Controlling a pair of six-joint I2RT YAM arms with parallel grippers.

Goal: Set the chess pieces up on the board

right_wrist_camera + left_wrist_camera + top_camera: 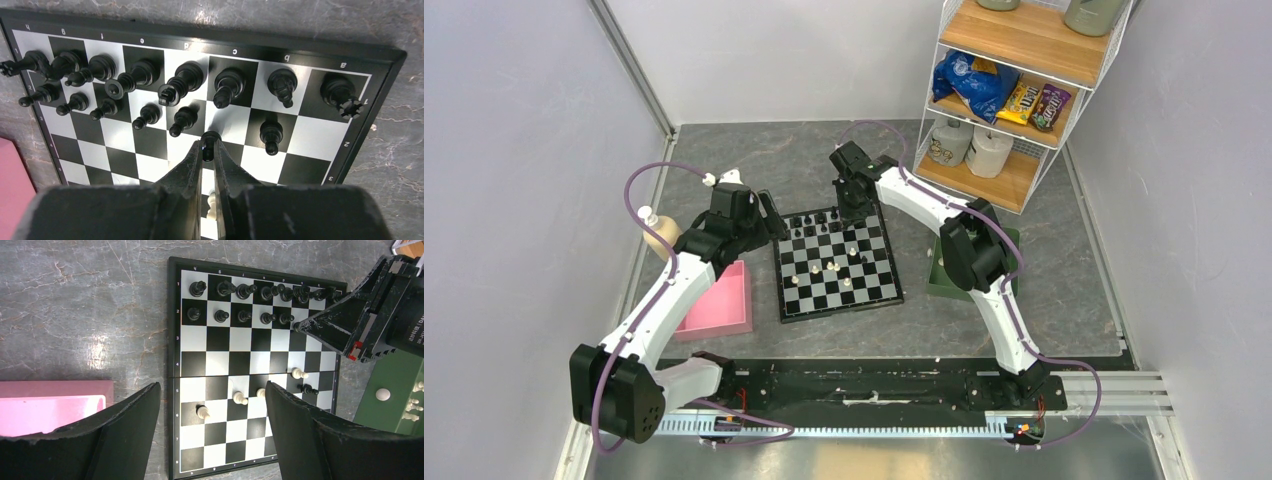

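The board (819, 300) lies flat between the arms. Black chess pieces (140, 75) fill its far two rows. My right gripper (208, 148) is shut beside a black pawn (210, 137) standing in the second row, between other black pawns. In the left wrist view its fingers (320, 325) reach down to that row. A few white pawns (240, 398) and one black piece (307, 388) stand mid-board. My left gripper (212, 390) hangs open over the board's left side with nothing between its fingers.
A pink tray (719, 300) lies left of the board. A green tray (395, 380) on the right holds white pieces (412, 410). A wire shelf (1014, 90) with snacks and jars stands at the back right. A tan object (659, 228) sits by the left wall.
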